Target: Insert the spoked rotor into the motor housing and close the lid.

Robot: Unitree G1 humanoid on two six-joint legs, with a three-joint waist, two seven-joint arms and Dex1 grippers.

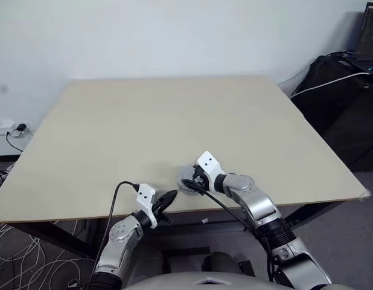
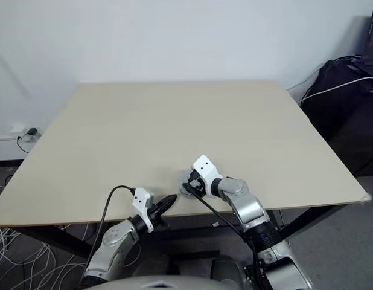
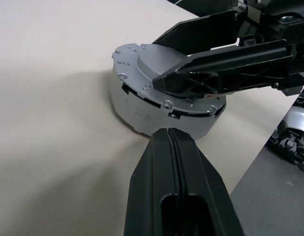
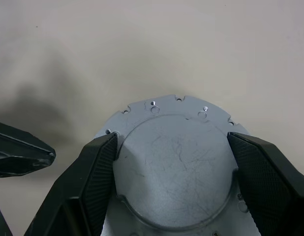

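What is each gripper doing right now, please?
Left gripper: shut, empty, beside the motor housing.
Right gripper: fingers wide on either side of the lid.

Wide bare tabletop [image 1: 174, 121] stretches beyond both hands, nothing on it to dodge. Crowded spot is the near edge: the lid [image 3: 157, 64] sits between the right hand's [image 4: 174, 162] spread fingers [image 4: 95, 169], blocking any pass there. The left hand [image 3: 171, 147], fingers pressed together, hovers just beside that lid; only a narrow gap between them.
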